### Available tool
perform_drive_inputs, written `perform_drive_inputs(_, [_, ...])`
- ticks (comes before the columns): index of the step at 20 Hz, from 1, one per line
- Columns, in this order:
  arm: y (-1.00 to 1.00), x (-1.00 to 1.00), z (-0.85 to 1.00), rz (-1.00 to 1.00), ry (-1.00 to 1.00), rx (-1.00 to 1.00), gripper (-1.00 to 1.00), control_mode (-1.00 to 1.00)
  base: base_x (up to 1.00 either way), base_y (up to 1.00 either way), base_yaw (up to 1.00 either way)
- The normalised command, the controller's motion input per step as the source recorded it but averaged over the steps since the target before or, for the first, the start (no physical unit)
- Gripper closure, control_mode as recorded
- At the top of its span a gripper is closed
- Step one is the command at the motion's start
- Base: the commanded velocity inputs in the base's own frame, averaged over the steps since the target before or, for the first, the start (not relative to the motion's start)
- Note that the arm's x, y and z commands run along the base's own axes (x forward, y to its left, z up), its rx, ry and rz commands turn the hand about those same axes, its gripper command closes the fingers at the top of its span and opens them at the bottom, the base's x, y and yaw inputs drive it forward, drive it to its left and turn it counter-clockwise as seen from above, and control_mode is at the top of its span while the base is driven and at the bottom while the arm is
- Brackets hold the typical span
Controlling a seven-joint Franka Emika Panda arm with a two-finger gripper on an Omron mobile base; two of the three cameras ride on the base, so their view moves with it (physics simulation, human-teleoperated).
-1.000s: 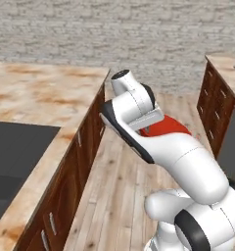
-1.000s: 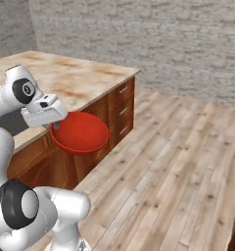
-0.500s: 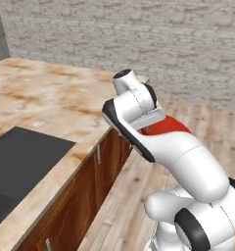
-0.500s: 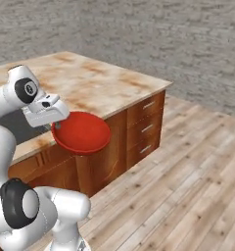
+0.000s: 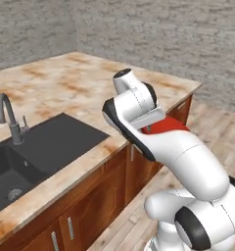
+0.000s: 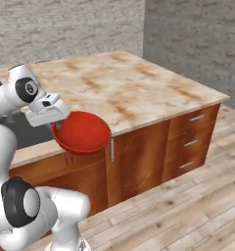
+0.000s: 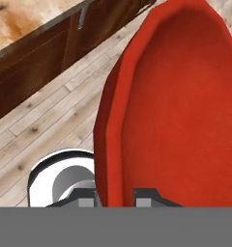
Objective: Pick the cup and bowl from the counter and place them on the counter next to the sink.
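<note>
Fingertips (image 7: 88, 198) sit on either side of the red bowl's (image 7: 176, 111) rim in the hand view, one dark tip outside the wall and one inside, so the gripper (image 7: 116, 198) is clamped on that rim. From the right base view the gripper (image 6: 55, 123) meets the bowl (image 6: 82, 132) at its left edge, and the bowl hangs in the air, tilted a little with its hollow facing up and toward the camera. It is carried off the counter (image 6: 109, 88), out in front of the front edge and the reddish-brown cabinet doors (image 6: 134, 162), touching neither. In the left base view just a red sliver of the bowl (image 5: 163, 126) shows behind the white arm (image 5: 153, 132) (most of it is hidden by the forearm).

The counter (image 5: 56, 83) is a beige stone top with rust-orange veins. Set into it near its left end is the dark grey sink (image 5: 36, 152), with a thin curved faucet (image 5: 7, 117) standing at the basin's back edge. A strip of bare stone lies between the sink's right edge and the counter's front edge, near the arm. At the counter's right end the cabinet has three drawers (image 6: 190, 142) with small metal handles. Below everything runs a pale wooden plank floor (image 6: 188, 211), and a grey brick wall (image 6: 65, 24) stands behind the counter.
</note>
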Motion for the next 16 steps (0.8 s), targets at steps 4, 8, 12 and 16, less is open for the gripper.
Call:
perform_drive_inputs(4, [0.0, 0.0, 0.0, 0.0, 0.0, 0.0, 1.0, 1.0, 0.29, -0.29, 0.51])
perform_drive_inputs(8, [0.0, 0.0, 0.0, 0.0, 0.0, 0.0, 1.0, 1.0, 0.46, -0.61, 0.42])
perform_drive_inputs(12, [0.0, 0.0, 0.0, 0.0, 0.0, 0.0, 1.0, 1.0, 0.74, -0.75, 0.35])
perform_drive_inputs(16, [0.0, 0.0, 0.0, 0.0, 0.0, 0.0, 1.0, 1.0, 0.77, -0.76, 0.32])
